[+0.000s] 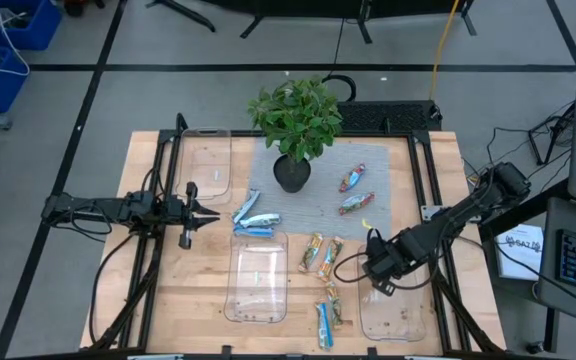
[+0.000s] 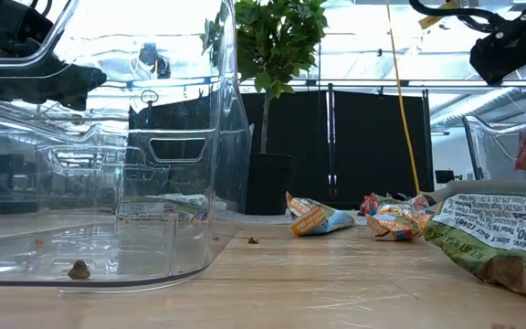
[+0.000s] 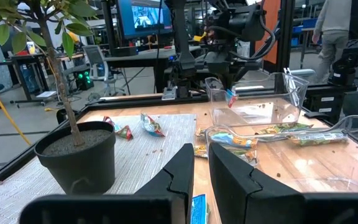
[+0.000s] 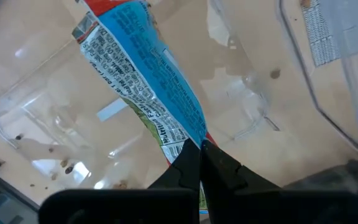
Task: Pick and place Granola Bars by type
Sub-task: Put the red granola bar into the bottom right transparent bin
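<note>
My right gripper [image 1: 375, 272] hovers above the near-right clear tray [image 1: 393, 312], shut on a red-blue granola bar [image 4: 148, 81]. My left gripper [image 1: 206, 215] is level over the table's left side, its fingers a narrow gap apart, pointing at the blue-white bars [image 1: 256, 220] lying by the mat's edge; one blue bar [image 3: 197, 208] shows under its fingers. Two red-blue bars [image 1: 354, 190] lie on the grey mat. Green-yellow-orange bars [image 1: 321, 254] lie on the wood between the near trays, with more bars [image 1: 328, 312] nearer the near edge. My right gripper pinches the red-blue bar by its wrapper end [image 4: 188, 140] between the two fingertips [image 4: 219, 165]. The bar runs on from the fingers, lifted clear above the tray's floor.
A potted plant [image 1: 295, 130] stands on the grey mat [image 1: 318, 200] at the table's middle. Another clear tray [image 1: 206, 160] lies at the far left, and a third [image 1: 258, 280] at the near middle. Black frame rails run along both table sides.
</note>
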